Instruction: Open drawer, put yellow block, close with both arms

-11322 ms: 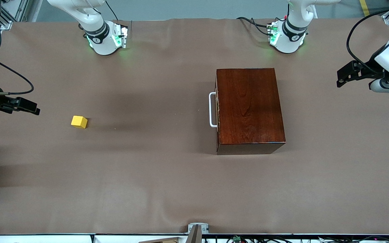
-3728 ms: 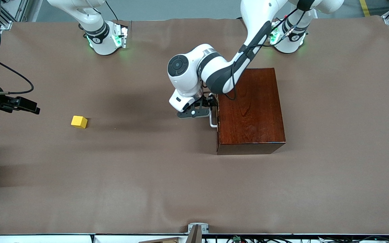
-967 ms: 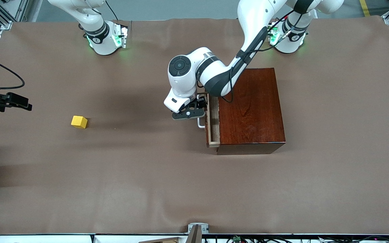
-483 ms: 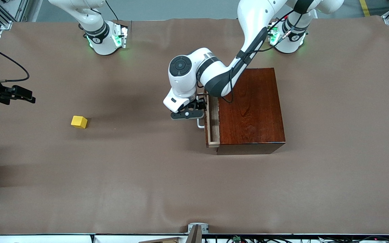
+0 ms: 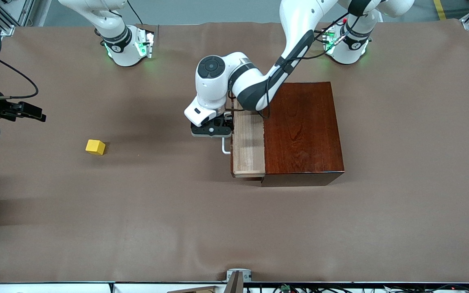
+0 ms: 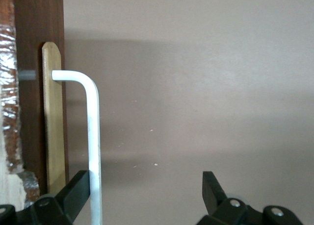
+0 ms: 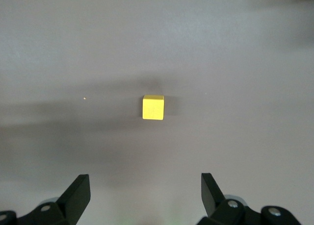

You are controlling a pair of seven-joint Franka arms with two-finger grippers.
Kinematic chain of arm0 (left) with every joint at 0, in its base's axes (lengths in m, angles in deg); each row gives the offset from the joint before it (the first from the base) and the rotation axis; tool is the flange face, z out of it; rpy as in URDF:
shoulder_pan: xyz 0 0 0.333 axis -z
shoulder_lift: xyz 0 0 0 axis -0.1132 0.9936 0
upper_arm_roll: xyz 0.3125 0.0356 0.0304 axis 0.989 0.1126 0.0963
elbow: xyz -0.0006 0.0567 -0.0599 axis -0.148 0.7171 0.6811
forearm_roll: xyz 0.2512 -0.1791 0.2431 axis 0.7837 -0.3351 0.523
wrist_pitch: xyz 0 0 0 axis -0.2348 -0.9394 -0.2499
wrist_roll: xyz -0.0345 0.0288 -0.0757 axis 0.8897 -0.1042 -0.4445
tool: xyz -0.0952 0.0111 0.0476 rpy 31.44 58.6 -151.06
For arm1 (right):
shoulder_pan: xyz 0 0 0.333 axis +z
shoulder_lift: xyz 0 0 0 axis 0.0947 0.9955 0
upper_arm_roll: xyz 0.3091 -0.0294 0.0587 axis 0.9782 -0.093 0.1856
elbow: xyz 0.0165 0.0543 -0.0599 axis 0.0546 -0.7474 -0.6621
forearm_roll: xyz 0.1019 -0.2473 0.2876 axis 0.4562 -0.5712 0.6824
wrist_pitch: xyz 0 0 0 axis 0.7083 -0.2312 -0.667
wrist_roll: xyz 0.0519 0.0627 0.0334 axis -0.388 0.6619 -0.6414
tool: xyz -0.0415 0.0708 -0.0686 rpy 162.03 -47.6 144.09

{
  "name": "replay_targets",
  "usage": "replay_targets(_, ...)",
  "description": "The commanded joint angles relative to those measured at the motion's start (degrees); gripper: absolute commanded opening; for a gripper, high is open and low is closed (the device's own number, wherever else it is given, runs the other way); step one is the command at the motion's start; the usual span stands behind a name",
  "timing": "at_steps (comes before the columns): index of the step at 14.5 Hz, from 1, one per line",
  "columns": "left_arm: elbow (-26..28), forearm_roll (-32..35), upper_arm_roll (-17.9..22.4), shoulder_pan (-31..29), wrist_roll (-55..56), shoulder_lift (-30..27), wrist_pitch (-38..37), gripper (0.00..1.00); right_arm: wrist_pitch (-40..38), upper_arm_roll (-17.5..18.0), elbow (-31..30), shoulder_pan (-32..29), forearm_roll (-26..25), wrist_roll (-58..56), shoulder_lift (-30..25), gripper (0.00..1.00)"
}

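Drawer [image 5: 248,147] is shown part-open at table [image 5: 177,228] centre, handle hooked by spread-fingered left gripper [image 6: 144,188]; yellow block [image 5: 95,147] is seen near right arm's end, under spread-fingered right gripper [image 7: 144,188].

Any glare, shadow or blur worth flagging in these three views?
Front view: sharp, glossy sheen on the wooden box, broad soft arm shadows on the table cloth. Left wrist view: white handle sharp, shadow band beside it. Right wrist view: yellow block crisp, cloth dim with soft shadows.
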Motion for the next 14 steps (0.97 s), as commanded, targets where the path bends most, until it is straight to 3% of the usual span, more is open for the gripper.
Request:
replay_targets(1, -2.8, -1.2, -0.3, 0.3, -0.6, 1.8, 2.1, 1.00, 1.7, 0.6, -4.9, -0.5, -0.9, 2.0, -3.5, 1.00)
replay_targets(5, -2.8, -1.3, -0.3, 0.9, -0.4, 2.3, 2.9, 1.00, 11.8, 0.6, -14.7, -0.5, -0.9, 2.0, -4.5, 1.00)
replay_targets(8, -2.8, -1.3, -0.4, 0.9, -0.2, 2.2, 2.9, 1.00, 23.7, 0.6, -23.8, -1.1, -0.9, 2.0, -4.0, 1.00)
replay_targets(10, -3.6, -2.1, -0.4, 0.8, 0.2, 1.9, 2.9, 1.00, 31.9, 0.6, -27.1, -2.0, -0.9, 2.0, -0.1, 1.00)
replay_targets(14, -5.5, -3.9, 0.1, -1.2, 2.2, 0.2, 2.9, 1.00, 42.5, 0.7, -27.6, -1.8, -0.1, 2.1, 11.2, 1.00)
